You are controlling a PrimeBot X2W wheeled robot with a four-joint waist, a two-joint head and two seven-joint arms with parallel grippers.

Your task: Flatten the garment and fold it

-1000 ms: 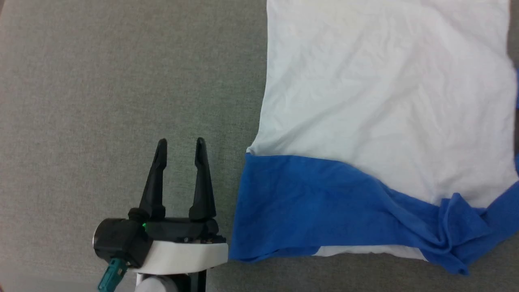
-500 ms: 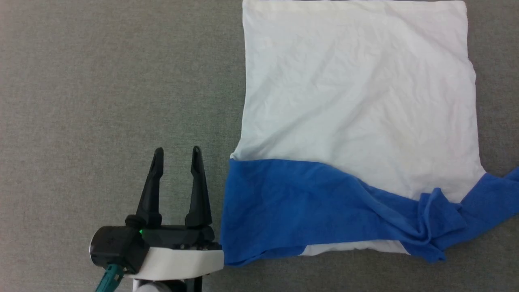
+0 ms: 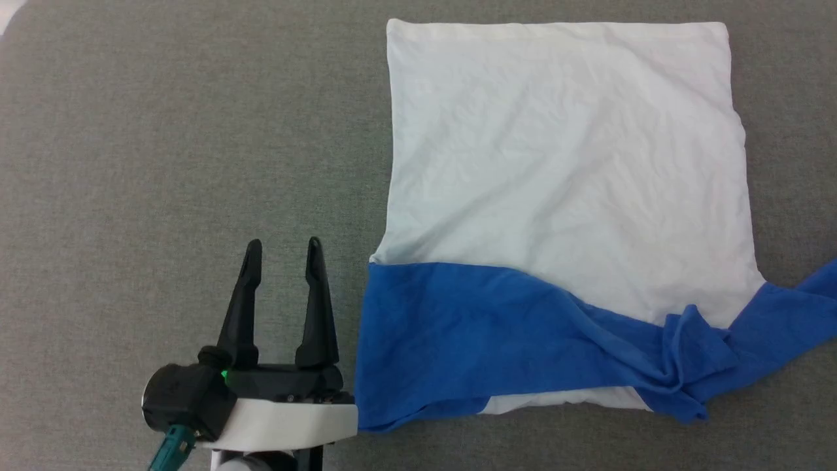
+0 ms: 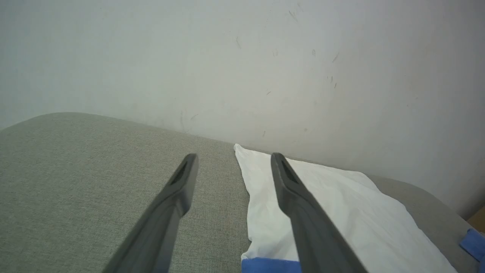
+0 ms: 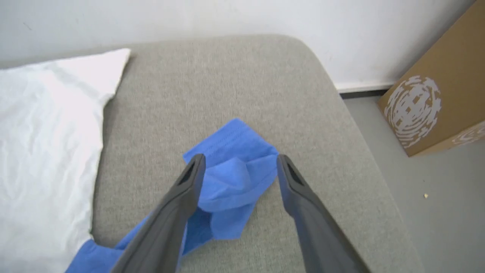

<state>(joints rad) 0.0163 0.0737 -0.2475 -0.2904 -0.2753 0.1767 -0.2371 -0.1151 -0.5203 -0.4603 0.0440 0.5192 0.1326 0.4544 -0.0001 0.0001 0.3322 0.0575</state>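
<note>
The garment (image 3: pixel 562 163) lies spread on the grey cushion, white body far from me and a blue band (image 3: pixel 458 333) along its near edge. My left gripper (image 3: pixel 282 252) stands open just left of the blue band, apart from the cloth. In the left wrist view the left gripper (image 4: pixel 233 157) points along the garment's white left edge (image 4: pixel 341 212). The right wrist view has my right gripper (image 5: pixel 240 161) open above the crumpled end of the blue sleeve (image 5: pixel 235 144), which lies loose on the cushion, with the white body (image 5: pixel 45 132) to its left.
The grey cushion (image 3: pixel 163 163) has free room left of the garment. Its rounded right edge drops to the floor (image 5: pixel 435 220), where a brown cardboard box (image 5: pixel 435 94) stands. A pale wall (image 4: pixel 242 57) runs behind the cushion.
The head camera has shifted, so the garment's far hem has come into the picture. The blue sleeve on the right now lies lower, its end crumpled on the cushion. My left gripper has stayed open.
</note>
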